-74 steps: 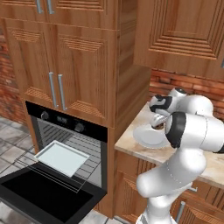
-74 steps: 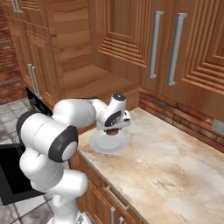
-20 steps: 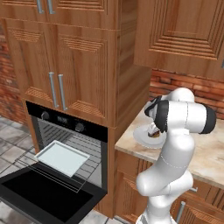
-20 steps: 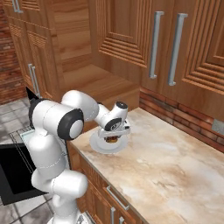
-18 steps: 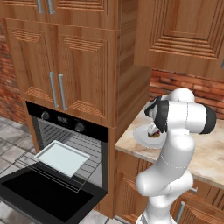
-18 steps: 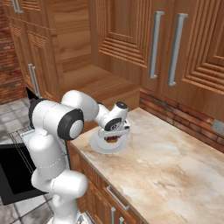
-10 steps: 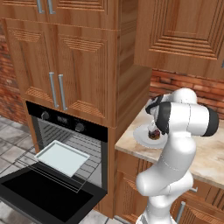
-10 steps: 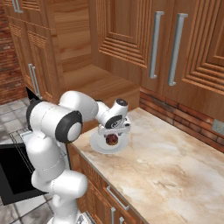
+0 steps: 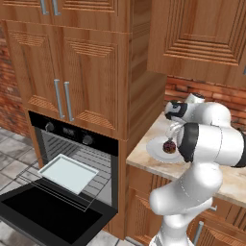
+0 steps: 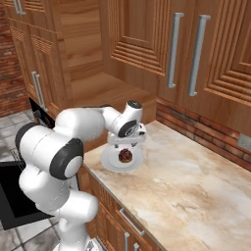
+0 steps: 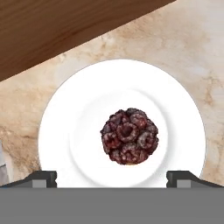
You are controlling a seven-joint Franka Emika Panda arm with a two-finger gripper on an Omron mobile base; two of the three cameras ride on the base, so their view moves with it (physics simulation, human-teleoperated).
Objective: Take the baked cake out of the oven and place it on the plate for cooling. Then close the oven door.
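Fingers (image 11: 183, 176) spread wide, nothing between them, hand pointing straight down over the cake (image 11: 129, 136). I read the cake dead centre on the plate (image 11: 65, 109), both finger tips clear of it at 4 and 8 o'clock. Plate sits on the bench (image 10: 196, 186) beside the wooden cabinet side. Arm folded, elbow high. Oven door (image 9: 43, 218) hangs open at 8 o'clock, pale tray (image 9: 67, 173) on the pulled-out rack.

Glossy white arm (image 9: 206, 144), dark joint bands
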